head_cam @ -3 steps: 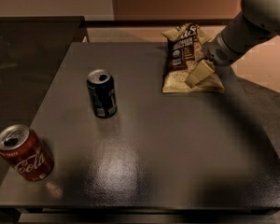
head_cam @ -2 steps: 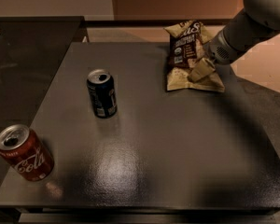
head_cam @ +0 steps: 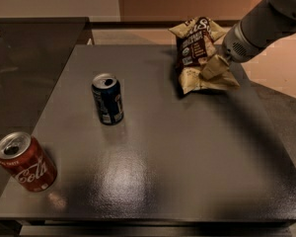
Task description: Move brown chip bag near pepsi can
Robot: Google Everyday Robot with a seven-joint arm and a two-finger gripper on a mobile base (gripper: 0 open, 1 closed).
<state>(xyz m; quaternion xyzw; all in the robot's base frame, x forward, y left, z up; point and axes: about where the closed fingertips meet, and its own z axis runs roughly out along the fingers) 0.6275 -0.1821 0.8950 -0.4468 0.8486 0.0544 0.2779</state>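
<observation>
Brown chip bag [head_cam: 193,51]: at the far right of the dark table [head_cam: 163,157], dark centre panel facing the camera, top edge toward the far side. Gripper [head_cam: 213,67]: at the bag's right edge, pale fingers overlapping the lower right of the bag and apparently clamped on it, though the contact is hard to make out. Arm [head_cam: 266,23]: enters from the upper right. Pepsi can [head_cam: 108,99]: upright, left of centre, well apart from the bag. Red Coca-Cola can [head_cam: 25,162]: at the near left corner, well apart from both
</observation>
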